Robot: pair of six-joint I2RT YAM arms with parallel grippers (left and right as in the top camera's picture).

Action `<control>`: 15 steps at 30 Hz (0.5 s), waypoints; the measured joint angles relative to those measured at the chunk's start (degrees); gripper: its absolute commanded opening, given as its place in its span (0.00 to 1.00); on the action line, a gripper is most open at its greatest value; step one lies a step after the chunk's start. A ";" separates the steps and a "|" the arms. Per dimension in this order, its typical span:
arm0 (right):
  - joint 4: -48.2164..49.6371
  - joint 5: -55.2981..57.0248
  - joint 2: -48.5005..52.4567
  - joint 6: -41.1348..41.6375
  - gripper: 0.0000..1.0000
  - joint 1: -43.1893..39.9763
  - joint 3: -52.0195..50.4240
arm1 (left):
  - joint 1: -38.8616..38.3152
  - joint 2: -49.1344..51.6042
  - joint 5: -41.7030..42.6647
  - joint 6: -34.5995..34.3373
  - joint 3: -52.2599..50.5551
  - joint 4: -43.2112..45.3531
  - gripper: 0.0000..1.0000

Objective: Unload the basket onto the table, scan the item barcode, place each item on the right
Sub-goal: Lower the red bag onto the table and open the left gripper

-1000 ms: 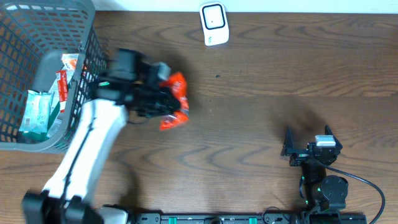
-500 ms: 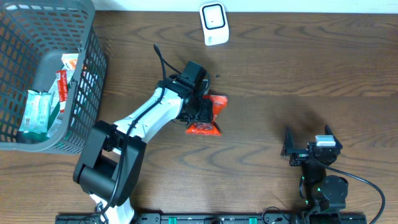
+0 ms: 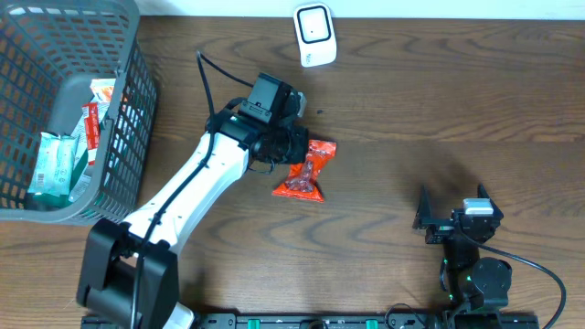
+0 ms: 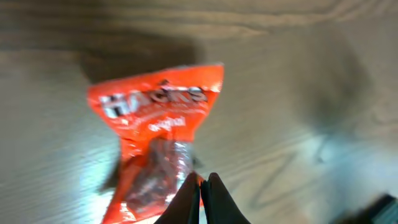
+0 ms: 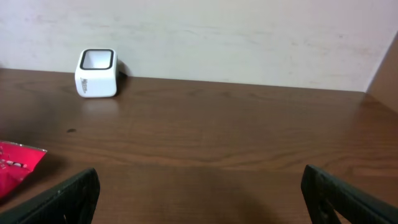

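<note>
**Getting the packet's barcode in front of the scanner**

Start from the wooden table (image 3: 430, 110) and the grey basket (image 3: 55, 55) at its left end, well apart from the work. Note the left gripper (image 4: 203, 190) over the middle, fingers (image 4: 186, 202) pinched fully together on nothing visible, tips well above the red packet (image 3: 306, 169). Note the right gripper (image 3: 452, 216) near the front edge, spread wide and empty. See the packet lying flat, brand side up, near the white scanner (image 3: 314, 35) at the far edge but not touching it. Open the left fingers before descending, pinch a sealed end rather than the bulging middle, lift, and turn the probably hidden barcode toward the scanner's window. Keep the film taut to avoid a crinkled, unreadable code.
</note>
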 measured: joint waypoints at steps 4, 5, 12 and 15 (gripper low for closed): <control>0.00 0.00 0.00 0.00 0.99 0.00 0.02 | -0.09 3.63 3.19 1.60 -0.07 -0.31 0.07; 0.00 0.00 0.00 0.00 0.99 0.00 0.00 | -0.09 4.98 3.67 1.81 -0.07 -0.26 0.07; 0.00 0.00 0.00 0.00 0.99 0.00 0.00 | -0.15 14.91 5.16 2.86 -0.17 -1.53 0.08; 0.02 0.00 0.00 0.00 0.99 0.00 0.00 | -0.31 17.53 5.99 3.13 -0.17 -2.75 0.07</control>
